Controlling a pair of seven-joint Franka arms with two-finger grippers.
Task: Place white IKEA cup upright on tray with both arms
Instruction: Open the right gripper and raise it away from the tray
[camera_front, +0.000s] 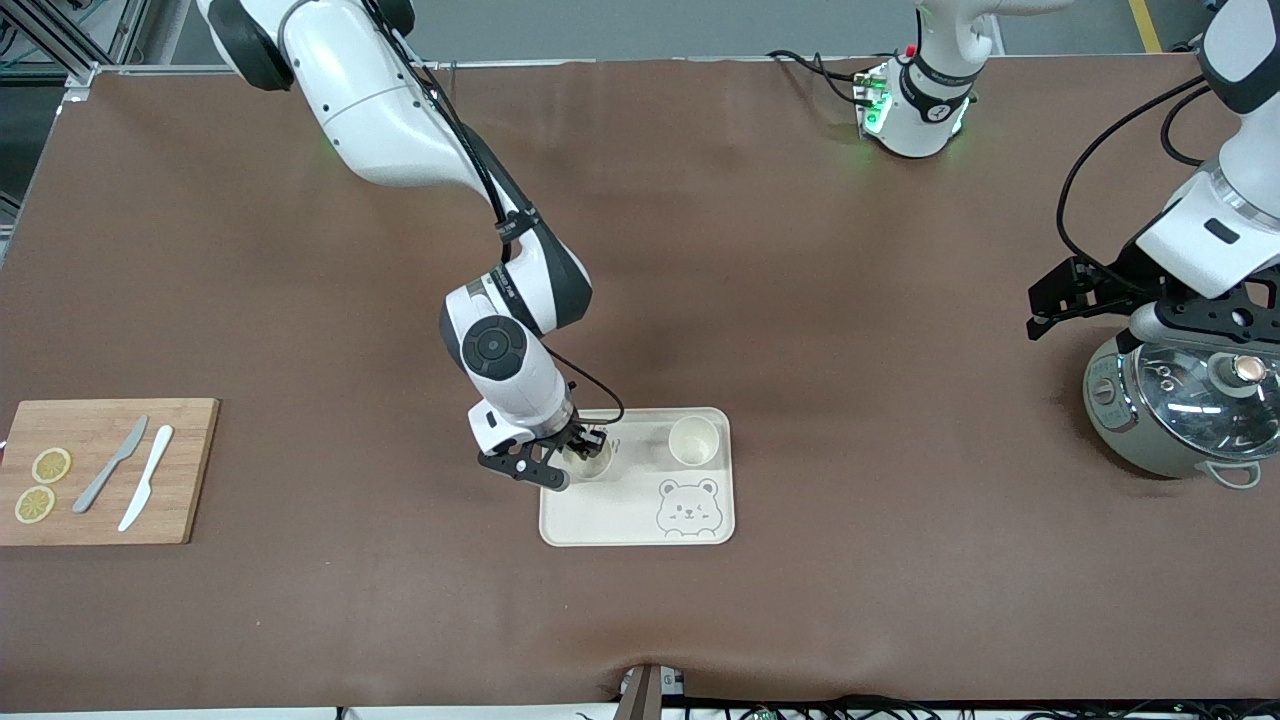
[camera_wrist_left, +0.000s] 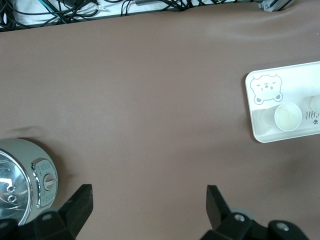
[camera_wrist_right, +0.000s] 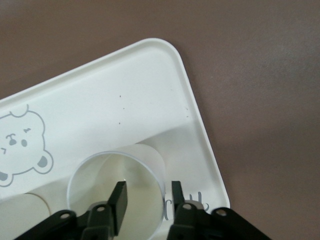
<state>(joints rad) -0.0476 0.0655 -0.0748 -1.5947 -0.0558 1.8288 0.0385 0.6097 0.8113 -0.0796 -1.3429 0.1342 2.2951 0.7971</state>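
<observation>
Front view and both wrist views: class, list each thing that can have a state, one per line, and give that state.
Cream rounded tray with bear drawing: flat on the table, holding two cups.
White cup under the right hand: upright on the tray, its rim between the fingers.
Second white cup: upright on the tray, free.
Right hand: fingers part open astride the cup's rim.
Left hand: open, holding nothing, waiting over the round grey cooker.
Cooker: glass lid on.

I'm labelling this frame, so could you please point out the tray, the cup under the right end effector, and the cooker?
tray (camera_front: 612, 520): front view, bare floor.
cup (camera_wrist_right: 100, 172): right wrist view, inner wall.
cooker (camera_front: 1190, 395): front view, glass lid.
</observation>
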